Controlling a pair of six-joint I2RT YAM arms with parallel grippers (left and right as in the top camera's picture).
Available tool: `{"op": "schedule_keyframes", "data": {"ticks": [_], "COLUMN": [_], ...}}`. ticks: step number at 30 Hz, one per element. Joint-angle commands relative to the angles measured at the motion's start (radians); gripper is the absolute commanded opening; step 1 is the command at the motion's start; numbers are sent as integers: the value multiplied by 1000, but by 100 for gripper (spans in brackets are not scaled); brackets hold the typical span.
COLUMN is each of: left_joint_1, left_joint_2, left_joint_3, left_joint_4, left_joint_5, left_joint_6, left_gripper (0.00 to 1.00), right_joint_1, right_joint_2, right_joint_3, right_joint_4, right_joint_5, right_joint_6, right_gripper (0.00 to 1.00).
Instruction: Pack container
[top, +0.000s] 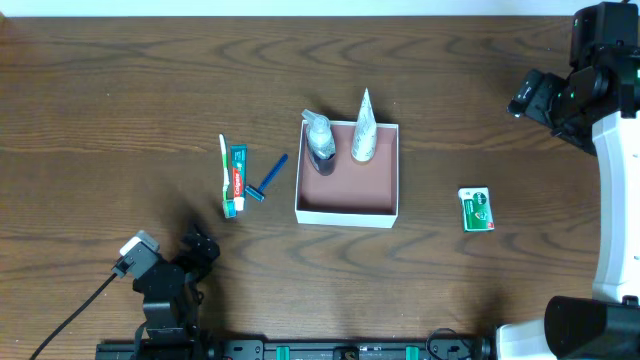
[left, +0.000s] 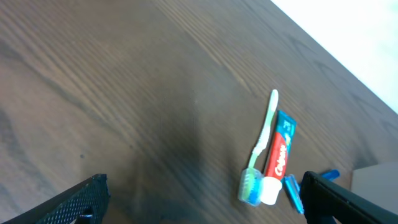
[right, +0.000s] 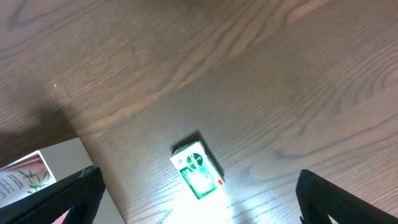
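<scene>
Left gripper (top: 203, 246) fingers spread, empty; right gripper (top: 523, 97) likewise; container (top: 346, 215) between them, well apart from both.

We see a dark wooden table (top: 120, 90), its grain plain and its finish dull. The container (top: 345, 214) looks like white card, matt brown inside; the packet (right: 197, 165) and toothpaste tube (left: 278, 150) look glossy.
</scene>
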Motion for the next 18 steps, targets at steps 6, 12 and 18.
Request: {"op": "schedule_keyframes", "data": {"ticks": [6, 12, 18], "left_joint_1": [2, 2, 2], "left_joint_2": [168, 562, 977], "left_joint_3": [251, 565, 832], "left_joint_4": [-56, -176, -264], "left_joint_5": [56, 29, 145], "left_joint_6": [225, 231, 378], "left_gripper": [98, 98, 98], "right_joint_1": [-4, -3, -4], "right_joint_2": [2, 2, 2], "right_joint_3": [-5, -5, -5], "right_joint_4": [-4, -4, -4], "right_joint_5": [-1, -1, -1], "right_joint_6": [20, 20, 20], "right_gripper": [99, 99, 99]}}
